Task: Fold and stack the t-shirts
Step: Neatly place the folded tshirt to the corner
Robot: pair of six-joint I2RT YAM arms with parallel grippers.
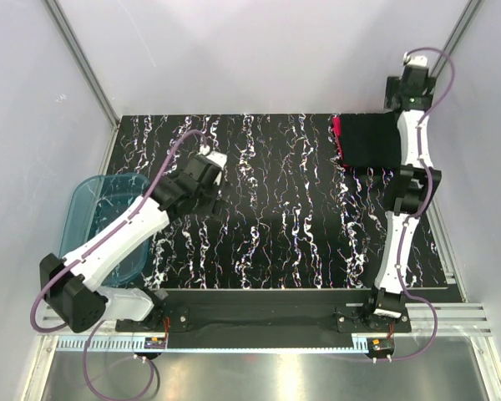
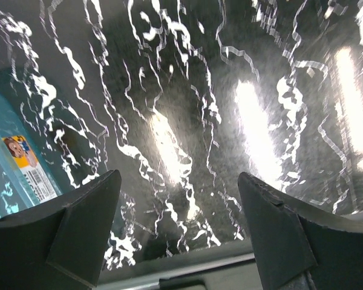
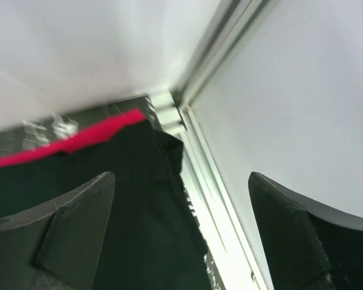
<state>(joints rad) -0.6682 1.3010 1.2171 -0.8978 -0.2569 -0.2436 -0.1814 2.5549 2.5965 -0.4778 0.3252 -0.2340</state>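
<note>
The two t-shirts sit stacked in the far right corner of the tabletop (image 1: 275, 209). The black t-shirt (image 1: 369, 140) is on top, folded into a rough square. The pink-red t-shirt (image 1: 336, 132) lies under it and shows only as a thin bright strip along the stack's left edge.

The right arm (image 1: 405, 209) reaches along the right edge of the tabletop and crosses over the right side of the stack. Its wrist is beyond the stack's far edge, up in that corner. In the right wrist view the right jaws are spread wide, with no cloth caught between the fingers (image 3: 66, 229). The black t-shirt (image 3: 139, 199) lies below them, running behind the left finger and into the left part of the gap. The pink-red t-shirt (image 3: 78, 140) peeks out as a strip past its far side. The right finger hangs off the cloth, over the metal rail (image 3: 196, 181) at the tabletop's edge by the white wall.

The left arm (image 1: 125, 234) bends in from the near left corner. The left jaws hang over the left half of the tabletop (image 2: 187, 90), well apart from the stack, spread wide over the bare marbled surface with nothing between the fingers (image 2: 78, 229). A translucent blue tub (image 1: 92, 209) stands at the left edge, and its labelled wall (image 2: 12, 163) shows just beside the left finger.
</note>
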